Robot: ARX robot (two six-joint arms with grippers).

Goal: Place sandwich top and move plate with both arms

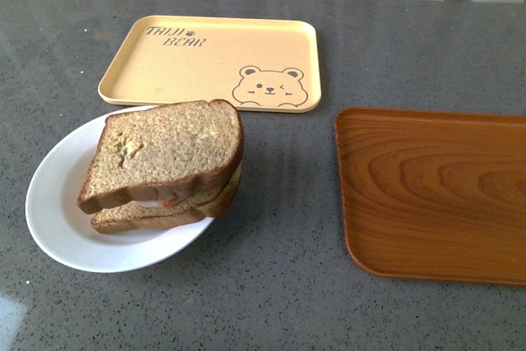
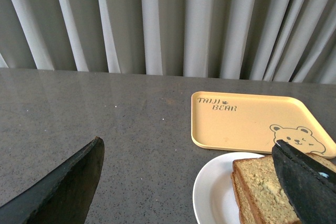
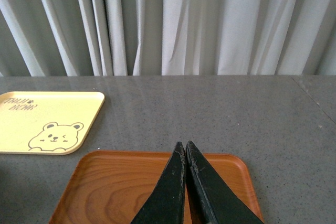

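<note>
The sandwich top, a brown wholemeal slice, lies tilted on a lower slice, with a bit of pale filling showing between them. The stack sits on the round white plate at the table's left. Neither arm shows in the front view. In the left wrist view my left gripper is open, one finger over bare table, the other finger in front of the sandwich top and plate. My right gripper is shut, empty, above the brown wooden tray.
A yellow bear-printed tray lies behind the plate. The brown wooden tray lies at the right, running off the frame's edge. Grey curtains hang behind the dark grey table.
</note>
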